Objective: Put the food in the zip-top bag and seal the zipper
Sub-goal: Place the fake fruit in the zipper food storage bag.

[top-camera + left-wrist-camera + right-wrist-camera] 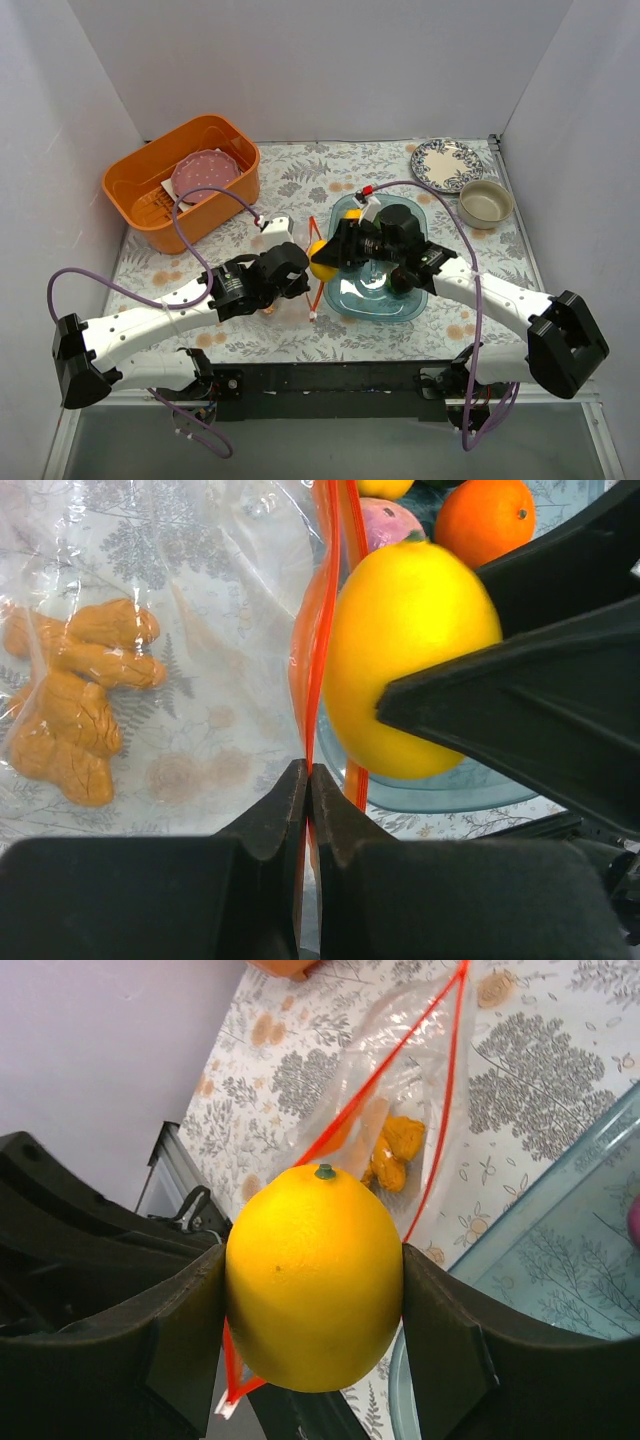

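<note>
My right gripper [315, 1295] is shut on a yellow lemon [315, 1275], one finger on each side. It holds the lemon [322, 260] just left of the clear blue tray [385, 303], beside the mouth of the zip-top bag [200, 600]. The left gripper [308, 775] is shut on the bag's orange-red zipper [318, 650] and holds that edge up. A brown knobbly food piece [75, 705] lies inside the bag. An orange [485, 520] and a purple onion [385, 522] sit in the tray behind the lemon.
An orange basket [150, 195] holding a pink plate [205, 175] stands at the back left. A patterned plate [445, 162] and a beige bowl [486, 202] stand at the back right. White walls close in the table on three sides.
</note>
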Available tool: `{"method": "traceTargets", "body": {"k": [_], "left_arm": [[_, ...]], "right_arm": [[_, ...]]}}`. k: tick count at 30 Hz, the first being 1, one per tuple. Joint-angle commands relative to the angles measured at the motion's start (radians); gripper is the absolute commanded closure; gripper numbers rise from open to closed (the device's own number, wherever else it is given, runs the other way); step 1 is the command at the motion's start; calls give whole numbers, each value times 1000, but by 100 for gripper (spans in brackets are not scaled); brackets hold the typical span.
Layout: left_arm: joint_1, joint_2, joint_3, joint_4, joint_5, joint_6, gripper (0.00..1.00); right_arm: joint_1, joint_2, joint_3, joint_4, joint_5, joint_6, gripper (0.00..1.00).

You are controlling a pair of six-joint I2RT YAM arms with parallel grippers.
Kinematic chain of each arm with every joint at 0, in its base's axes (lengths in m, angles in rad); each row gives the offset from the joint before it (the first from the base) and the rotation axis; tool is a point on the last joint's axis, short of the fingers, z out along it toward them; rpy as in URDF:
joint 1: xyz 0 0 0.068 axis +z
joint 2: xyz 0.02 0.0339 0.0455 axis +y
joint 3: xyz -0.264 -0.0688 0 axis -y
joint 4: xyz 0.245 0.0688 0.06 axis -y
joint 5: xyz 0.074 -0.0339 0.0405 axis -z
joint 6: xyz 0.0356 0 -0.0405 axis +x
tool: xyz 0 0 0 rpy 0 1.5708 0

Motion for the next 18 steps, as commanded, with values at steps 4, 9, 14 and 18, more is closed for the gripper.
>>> {"method": "traceTargets", "body": {"k": [4,9,14,18], "left_arm": [[7,-54,13,24,-7,-1,98],[7,-61,13,8,-20,-8,98],[7,-56,11,12,-22,-12,97],[7,-51,16,10,-28,-9,96]], "right_arm": [[8,46,47,-52,12,-26,61],[14,47,67,-75,13,-54,41],[22,43,73,-88,23,-62,26],[24,20,70,-106,44,-71,21]]}}
